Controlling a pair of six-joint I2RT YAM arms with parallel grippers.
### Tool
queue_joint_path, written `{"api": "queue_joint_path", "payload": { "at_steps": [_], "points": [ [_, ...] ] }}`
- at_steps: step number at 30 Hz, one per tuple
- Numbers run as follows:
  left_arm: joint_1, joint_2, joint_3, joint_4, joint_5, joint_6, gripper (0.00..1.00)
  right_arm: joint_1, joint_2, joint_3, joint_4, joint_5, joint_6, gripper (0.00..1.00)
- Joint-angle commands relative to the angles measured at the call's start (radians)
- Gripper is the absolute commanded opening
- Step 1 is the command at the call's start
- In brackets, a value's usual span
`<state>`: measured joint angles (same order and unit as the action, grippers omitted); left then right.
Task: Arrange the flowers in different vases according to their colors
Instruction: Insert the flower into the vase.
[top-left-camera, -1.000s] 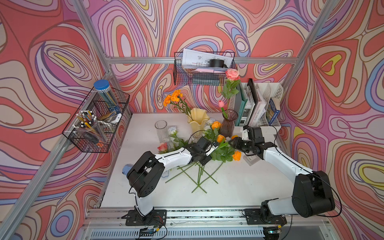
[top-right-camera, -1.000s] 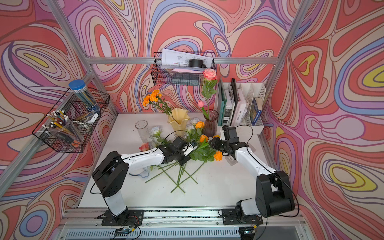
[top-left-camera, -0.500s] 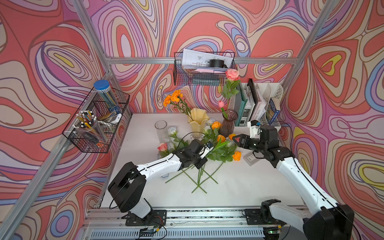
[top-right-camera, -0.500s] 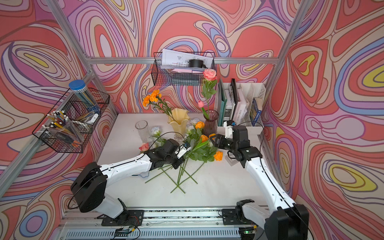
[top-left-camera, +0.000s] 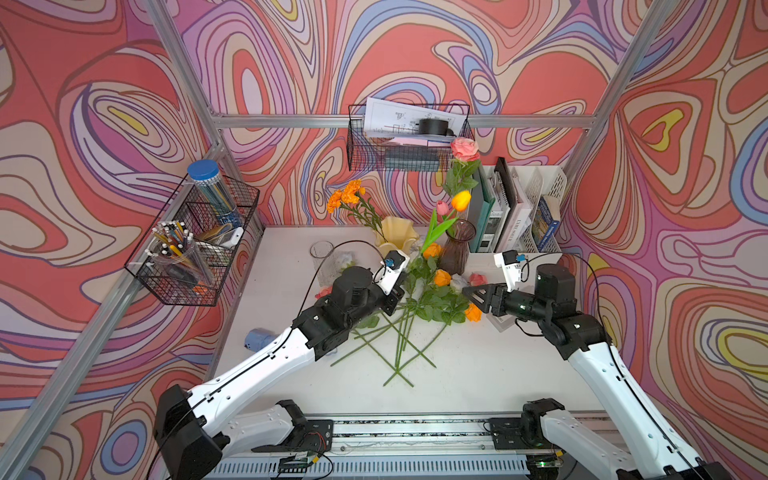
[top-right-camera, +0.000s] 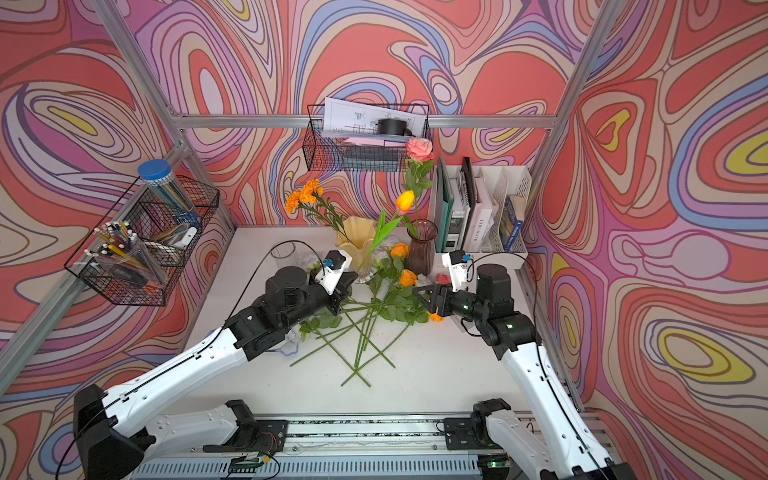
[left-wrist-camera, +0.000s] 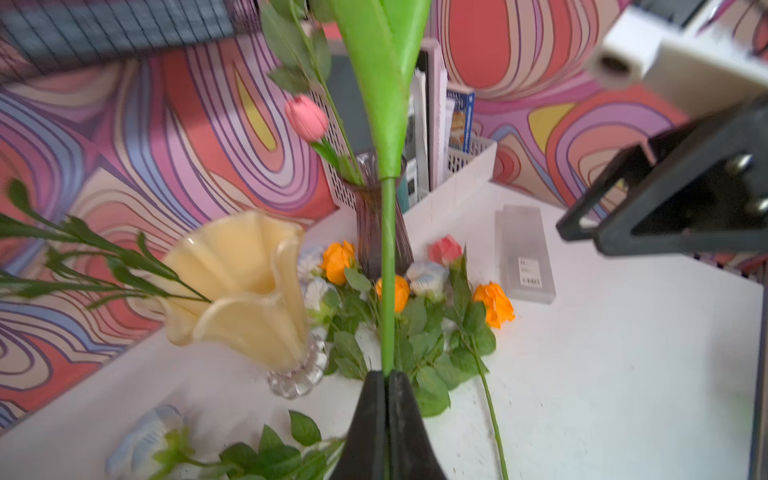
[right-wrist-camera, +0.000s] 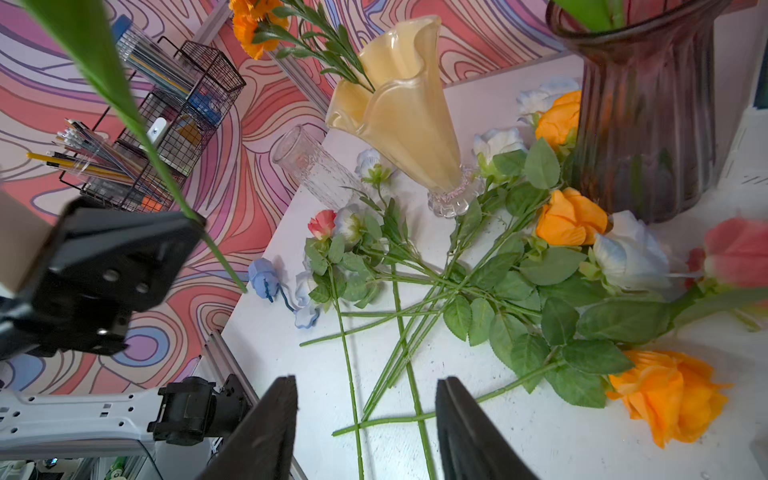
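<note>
Now left fingers (left-wrist-camera: 372, 415) have raised orange tulip (top-left-camera: 461, 200).

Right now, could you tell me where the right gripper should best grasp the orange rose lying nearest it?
On the orange rose, probably the bare lower stem, from above, fingers astride it: it lies flat on the table, and leaves crowd the upper part.

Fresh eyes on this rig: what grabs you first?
The swirling pink, red and purple patterned walls on every side. Next, the left hand, shut on the green stem of an orange tulip held roughly upright over a heap of loose orange, pink and white long-stemmed flowers mid-table. Behind stand a ruffled yellow-amber vase and a dark purple ribbed vase.
</note>
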<state>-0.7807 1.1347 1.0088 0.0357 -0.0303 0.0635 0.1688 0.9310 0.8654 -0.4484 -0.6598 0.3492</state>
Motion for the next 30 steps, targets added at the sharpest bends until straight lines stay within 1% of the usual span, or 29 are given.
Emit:
{"api": "queue_joint_path", "payload": {
  "at_steps": [1,3,6,7,9,13,18,24,30],
  "points": [
    [0.046,-0.01,0.034,0.183,-0.066,0.017,0.0,-0.005,0.029,-0.024,0.054,-0.027,0.008,0.55],
    [0.114,0.018,0.041,0.275,-0.027,-0.021,0.0,-0.005,0.049,-0.028,0.054,-0.027,0.008,0.55],
    [0.214,0.097,0.069,0.427,0.039,-0.074,0.0,-0.005,0.092,-0.026,0.054,-0.027,0.008,0.55],
    [0.232,0.133,0.087,0.479,0.052,-0.076,0.0,-0.004,0.107,-0.024,0.156,-0.055,0.018,0.54],
    [0.253,0.213,0.145,0.537,0.071,-0.07,0.0,-0.005,0.137,-0.019,0.17,-0.062,0.016,0.53],
    [0.274,0.378,0.269,0.626,0.124,-0.07,0.0,-0.005,0.175,-0.015,0.191,-0.064,0.011,0.53],
    [0.29,0.53,0.341,0.726,0.124,-0.084,0.0,-0.005,0.2,-0.016,0.195,-0.055,-0.004,0.53],
    [0.307,0.665,0.366,0.851,0.118,-0.1,0.0,-0.005,0.235,-0.002,0.174,-0.052,-0.035,0.53],
    [0.31,0.747,0.338,0.949,0.132,-0.134,0.0,-0.005,0.262,0.021,0.16,-0.05,-0.057,0.53]
  ]
}}
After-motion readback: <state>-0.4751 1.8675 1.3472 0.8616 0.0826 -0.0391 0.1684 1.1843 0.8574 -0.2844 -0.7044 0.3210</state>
